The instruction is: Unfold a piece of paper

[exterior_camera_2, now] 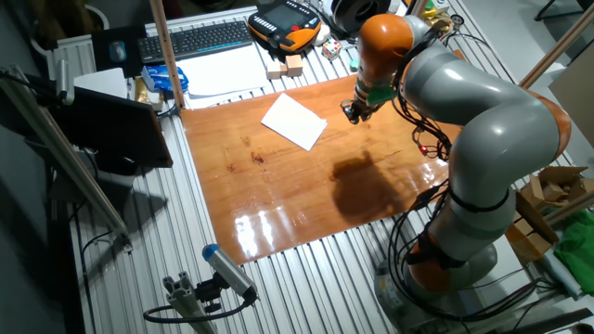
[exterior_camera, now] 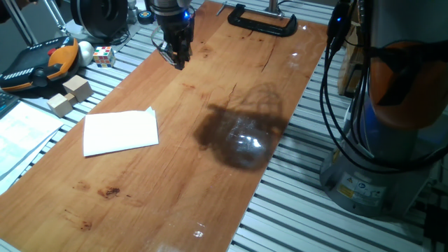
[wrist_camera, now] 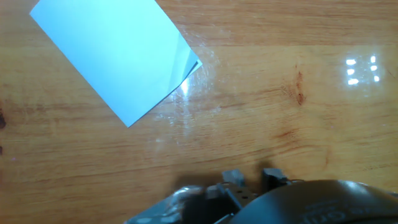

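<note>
Seemingly the jaws stand about half open with nothing between them, though no view shows the tips well enough to be sure. The gripper [exterior_camera: 178, 57] hangs above the wooden tabletop [exterior_camera: 210, 175], well apart from the piece of paper [exterior_camera: 120, 132]. That sheet lies folded flat on the tabletop, one corner slightly lifted, near two wooden blocks [exterior_camera: 70, 94] just off the tabletop's edge.

Count on and around the board — one folded piece of paper [exterior_camera: 120, 132], two wooden blocks [exterior_camera: 70, 95], one Rubik's cube [exterior_camera: 103, 55], one black clamp [exterior_camera: 262, 21] at 12 o'clock, one keyboard [exterior_camera_2: 197, 39], one gripper [exterior_camera: 177, 57].
</note>
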You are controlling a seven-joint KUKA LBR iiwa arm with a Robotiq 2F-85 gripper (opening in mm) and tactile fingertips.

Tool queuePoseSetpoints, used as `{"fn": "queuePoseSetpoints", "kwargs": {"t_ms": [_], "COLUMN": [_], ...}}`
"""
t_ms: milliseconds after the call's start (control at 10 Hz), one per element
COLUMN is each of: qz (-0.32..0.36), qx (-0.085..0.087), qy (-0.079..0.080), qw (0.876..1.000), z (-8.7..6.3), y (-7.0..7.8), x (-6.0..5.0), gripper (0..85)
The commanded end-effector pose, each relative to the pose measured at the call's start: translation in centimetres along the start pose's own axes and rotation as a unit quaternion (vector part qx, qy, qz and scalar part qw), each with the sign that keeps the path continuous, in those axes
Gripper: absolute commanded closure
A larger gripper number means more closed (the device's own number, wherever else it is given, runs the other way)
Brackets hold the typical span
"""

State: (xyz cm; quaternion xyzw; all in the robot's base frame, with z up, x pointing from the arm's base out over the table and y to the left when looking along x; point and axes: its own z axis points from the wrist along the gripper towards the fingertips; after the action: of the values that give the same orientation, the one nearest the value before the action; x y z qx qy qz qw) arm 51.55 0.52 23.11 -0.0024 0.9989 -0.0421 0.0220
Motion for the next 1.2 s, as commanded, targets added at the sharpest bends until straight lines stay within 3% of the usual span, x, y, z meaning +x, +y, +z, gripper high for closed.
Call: {"fn": "queuePoseSetpoints", "kwargs": {"t_ms": [0,200,400,500,1100], "qz": [0.001,0.0,0.0,0.007,0.006], "qx": [-0.003,-0.01,-0.029,-0.049,-0.054], "qy": [0.002,0.003,0.006,0.011,0.013], "qw": [1.0,1.0,1.0,0.999,0.998], "z": [0.2,0.5,0.9,1.2,4.1], "y": [0.1,0.3,0.3,0.3,1.1], "x": [-0.1,-0.2,-0.6,-0.9,-2.8], "gripper": [83.0,83.0,83.0,83.0,83.0]}}
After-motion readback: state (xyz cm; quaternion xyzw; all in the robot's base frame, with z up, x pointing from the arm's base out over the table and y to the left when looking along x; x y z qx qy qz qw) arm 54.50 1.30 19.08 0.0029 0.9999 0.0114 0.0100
